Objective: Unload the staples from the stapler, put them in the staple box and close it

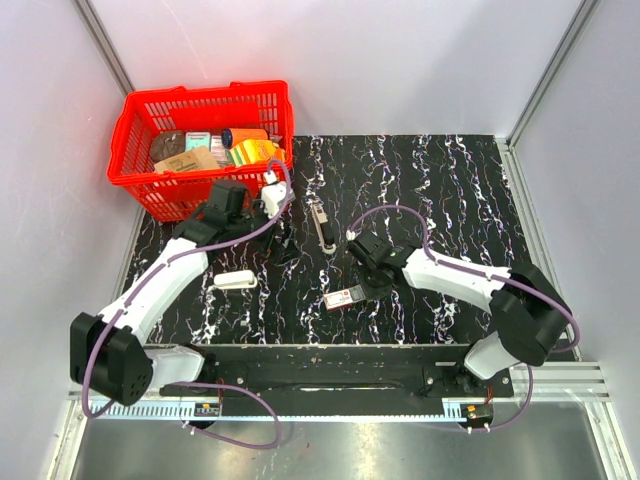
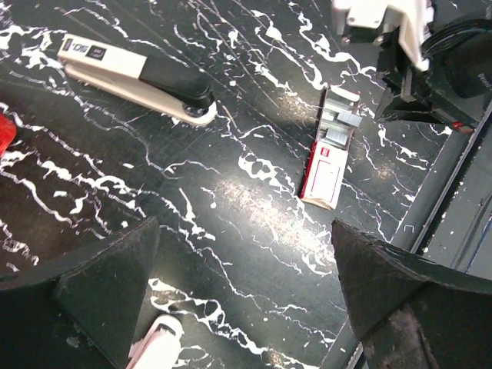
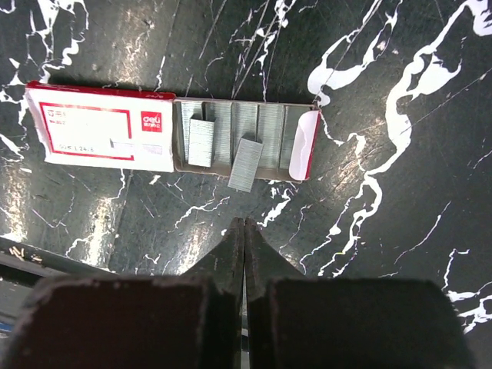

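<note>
The slim black and cream stapler (image 1: 322,226) lies shut on the black marbled table between the two arms; it also shows in the left wrist view (image 2: 138,75). My left gripper (image 1: 284,238) (image 2: 246,307) is open and empty, hovering left of the stapler. My right gripper (image 1: 372,289) (image 3: 244,224) is shut with nothing between its tips, just short of the red-and-white staple box (image 1: 344,298) (image 3: 108,134). The box's tray (image 3: 292,142) is slid out, with loose staple strips (image 3: 246,164) in it.
A white oblong piece (image 1: 235,280) (image 2: 157,342) lies near my left arm. A red basket (image 1: 140,125) of goods stands at the far left. The staple box (image 2: 327,165) lies near the table's front rail (image 2: 450,192).
</note>
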Tool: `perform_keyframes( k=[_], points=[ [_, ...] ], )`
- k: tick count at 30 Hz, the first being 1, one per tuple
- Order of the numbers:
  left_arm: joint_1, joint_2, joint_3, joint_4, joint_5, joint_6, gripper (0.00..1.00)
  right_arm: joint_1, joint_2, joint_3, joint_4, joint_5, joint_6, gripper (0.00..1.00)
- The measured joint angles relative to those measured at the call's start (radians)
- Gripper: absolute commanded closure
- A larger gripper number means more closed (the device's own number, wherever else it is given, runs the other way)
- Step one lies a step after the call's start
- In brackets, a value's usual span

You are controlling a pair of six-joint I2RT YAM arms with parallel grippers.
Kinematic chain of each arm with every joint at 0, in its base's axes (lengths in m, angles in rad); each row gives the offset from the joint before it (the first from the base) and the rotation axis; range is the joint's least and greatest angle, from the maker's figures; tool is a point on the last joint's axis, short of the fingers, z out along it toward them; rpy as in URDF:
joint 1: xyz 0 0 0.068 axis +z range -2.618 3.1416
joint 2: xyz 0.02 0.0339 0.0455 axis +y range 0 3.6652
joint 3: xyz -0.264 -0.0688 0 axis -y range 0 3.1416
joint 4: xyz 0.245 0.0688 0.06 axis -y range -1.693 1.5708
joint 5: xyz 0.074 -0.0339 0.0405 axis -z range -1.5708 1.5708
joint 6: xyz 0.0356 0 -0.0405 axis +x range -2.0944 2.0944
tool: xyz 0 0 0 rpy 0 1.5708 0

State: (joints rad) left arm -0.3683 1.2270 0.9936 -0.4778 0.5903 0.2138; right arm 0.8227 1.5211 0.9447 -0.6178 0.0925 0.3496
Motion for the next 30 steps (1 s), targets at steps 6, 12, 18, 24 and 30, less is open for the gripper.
perform_keyframes(
  k=[6,12,18,24,30],
  points=[
    [-0.093,0.110,0.027,0.027,-0.024,0.019,0.01,-0.001,0.041,-0.001,-0.004,-0.005,0.009,1.00],
    [-0.169,0.212,0.027,0.098,-0.072,0.026,0.01,-0.033,0.061,-0.001,0.024,-0.028,0.010,1.00],
    [-0.201,0.282,0.027,0.167,-0.089,0.026,0.01,-0.053,0.068,-0.003,0.066,-0.050,0.011,1.00],
    [-0.204,0.301,0.019,0.198,-0.091,0.026,0.01,-0.071,0.068,-0.008,0.087,-0.091,0.010,1.00],
    [-0.204,0.301,0.002,0.206,-0.091,0.034,0.01,-0.080,0.037,-0.031,0.100,-0.115,0.011,1.00]
  ],
)
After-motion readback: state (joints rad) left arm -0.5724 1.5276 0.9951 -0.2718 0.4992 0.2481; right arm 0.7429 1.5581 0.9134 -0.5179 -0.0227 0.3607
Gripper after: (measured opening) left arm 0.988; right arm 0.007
